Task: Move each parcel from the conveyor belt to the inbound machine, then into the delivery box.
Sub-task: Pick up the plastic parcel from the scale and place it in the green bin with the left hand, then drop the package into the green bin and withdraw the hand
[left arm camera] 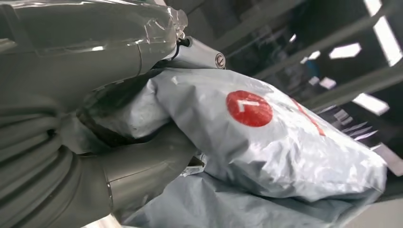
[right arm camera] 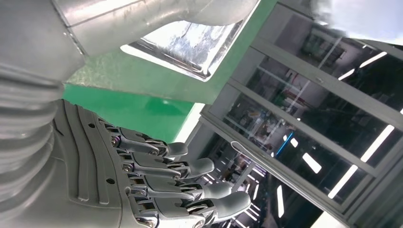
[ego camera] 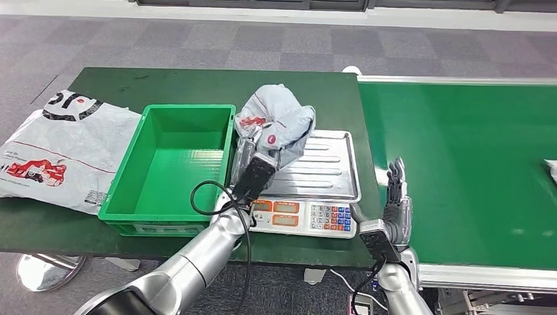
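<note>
My left hand [ego camera: 257,152] grips a grey plastic parcel [ego camera: 279,121] with red marks, held above the left part of the scale's steel tray [ego camera: 328,172], close to the green crate [ego camera: 169,167]. In the left wrist view the thumb [left arm camera: 142,166] and fingers clamp the grey parcel [left arm camera: 266,137] with its round red label. My right hand [ego camera: 397,200] stands upright with fingers straight and close together, holding nothing, at the near edge of the green conveyor belt [ego camera: 460,164] beside the scale. The right wrist view shows those fingers [right arm camera: 180,180] side by side.
The scale's keypad and display [ego camera: 305,215] face me. A large white bag [ego camera: 56,147] lies flat left of the crate on the dark green table [ego camera: 197,82]. Another pale parcel [ego camera: 550,169] peeks in at the belt's right edge. The crate holds nothing.
</note>
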### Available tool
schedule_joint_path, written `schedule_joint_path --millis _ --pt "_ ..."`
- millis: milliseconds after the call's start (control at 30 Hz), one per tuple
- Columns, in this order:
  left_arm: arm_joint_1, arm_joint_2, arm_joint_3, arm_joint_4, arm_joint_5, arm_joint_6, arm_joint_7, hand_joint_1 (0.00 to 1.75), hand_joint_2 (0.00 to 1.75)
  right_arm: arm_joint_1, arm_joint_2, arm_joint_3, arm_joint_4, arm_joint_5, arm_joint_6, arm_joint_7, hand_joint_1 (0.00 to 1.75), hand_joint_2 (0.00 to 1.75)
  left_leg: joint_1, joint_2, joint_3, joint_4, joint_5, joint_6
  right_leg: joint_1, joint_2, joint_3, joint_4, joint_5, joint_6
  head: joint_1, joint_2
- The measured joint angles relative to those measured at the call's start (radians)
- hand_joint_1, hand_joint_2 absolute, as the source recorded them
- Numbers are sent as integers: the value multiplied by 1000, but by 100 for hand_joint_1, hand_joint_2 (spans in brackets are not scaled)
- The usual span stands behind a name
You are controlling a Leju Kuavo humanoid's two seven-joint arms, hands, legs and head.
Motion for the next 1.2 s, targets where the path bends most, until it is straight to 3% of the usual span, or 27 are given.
schedule_joint_path --millis 167,267,367,567,800,900,1033,1200 --pt "61 23 43 -267 11 8 -3 175 175 8 0 0 -8 -3 0 0 0 175 0 1 -2 0 0 0 0 1 -2 0 0 0 0 0" --pt "108 37 76 -422 -52 73 -3 175 175 16 0 0 -15 -4 0 0 0 175 0 1 -2 0 0 0 0 1 -3 0 0 0 0 0" --pt "137 51 194 -538 -156 142 -3 175 175 20 -2 0 -16 -7 0 0 0 175 0 3 -3 0 0 -1 1 3 -4 0 0 0 0 0" --pt "166 90 390 -612 -172 158 -2 175 175 23 -6 0 -16 -11 0 0 0 175 2 3 -2 0 1 -2 1 3 -4 0 0 -1 0 0" --pt "177 109 444 -629 -148 132 -3 175 175 23 -7 0 -17 -10 0 0 0 175 1 2 -3 0 1 -2 1 3 -4 0 1 -1 0 0" --pt "177 133 446 -570 -81 6 8 175 175 26 -10 0 -21 -11 0 0 0 175 1 3 -3 0 1 -1 1 3 -4 0 1 -1 0 0" --pt "175 180 447 -410 -67 -157 103 175 175 34 -21 0 -28 -30 0 0 0 175 1 4 -2 0 1 -2 1 5 -5 0 1 -1 0 0" --pt "175 202 446 -241 -103 -240 129 175 175 40 -34 0 -30 -42 0 0 0 175 1 4 -3 0 1 -2 1 6 -5 0 1 -1 0 0"
